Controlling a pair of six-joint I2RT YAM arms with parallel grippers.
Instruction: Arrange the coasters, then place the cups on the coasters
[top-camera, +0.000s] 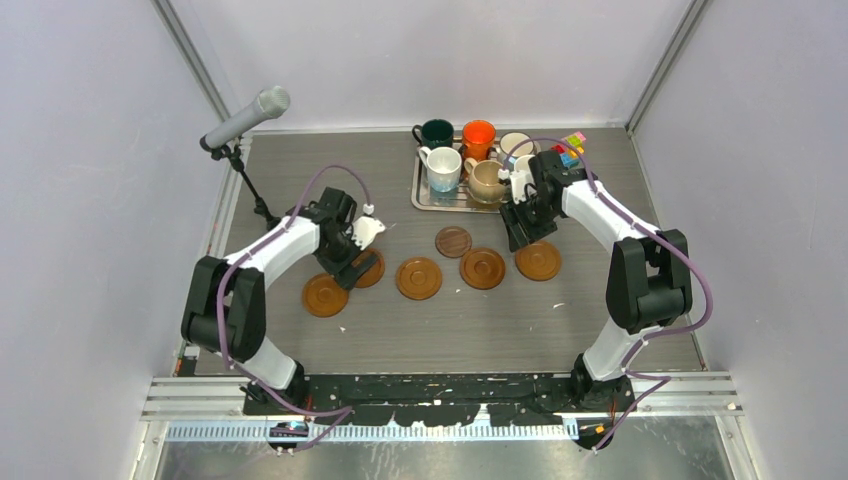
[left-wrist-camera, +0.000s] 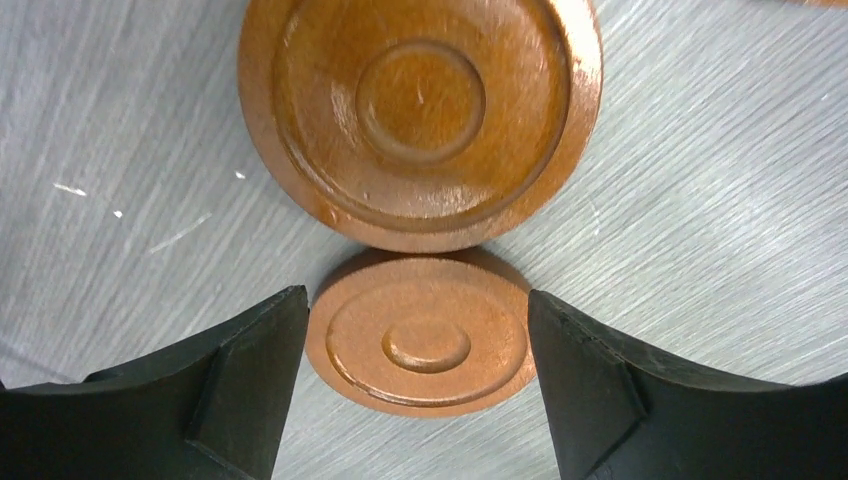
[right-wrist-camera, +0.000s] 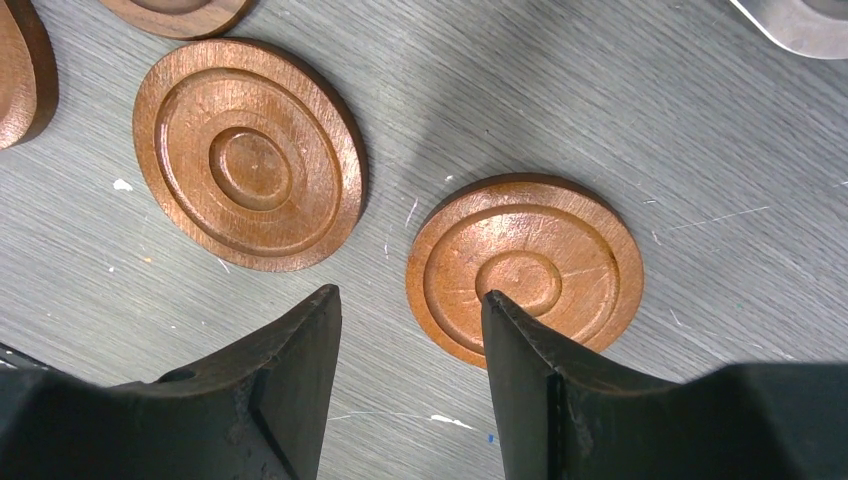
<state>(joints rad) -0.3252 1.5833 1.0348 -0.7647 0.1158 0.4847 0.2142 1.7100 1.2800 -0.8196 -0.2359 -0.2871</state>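
Six brown coasters lie in a loose row in the top view. My left gripper (top-camera: 352, 262) (left-wrist-camera: 417, 297) is open, a finger on each side of one coaster (left-wrist-camera: 420, 345) that lies flat on the table. A glossier coaster (left-wrist-camera: 420, 110) (top-camera: 325, 296) meets its far edge. My right gripper (top-camera: 525, 232) (right-wrist-camera: 410, 293) is open over bare table, its right finger above the rightmost coaster (right-wrist-camera: 525, 265) (top-camera: 538, 261). Another coaster (right-wrist-camera: 250, 165) (top-camera: 482, 268) lies to its left. The smaller dark coaster (top-camera: 453, 242) sits behind the row. The cups, among them dark green (top-camera: 437, 132), orange (top-camera: 478, 135) and beige (top-camera: 487, 180), stand on the tray.
The silver tray (top-camera: 418, 190) stands at the back centre, with the right arm partly in front of it. Small coloured blocks (top-camera: 570, 148) lie at the back right. A microphone on a stand (top-camera: 245, 118) rises at the back left. White walls close in three sides.
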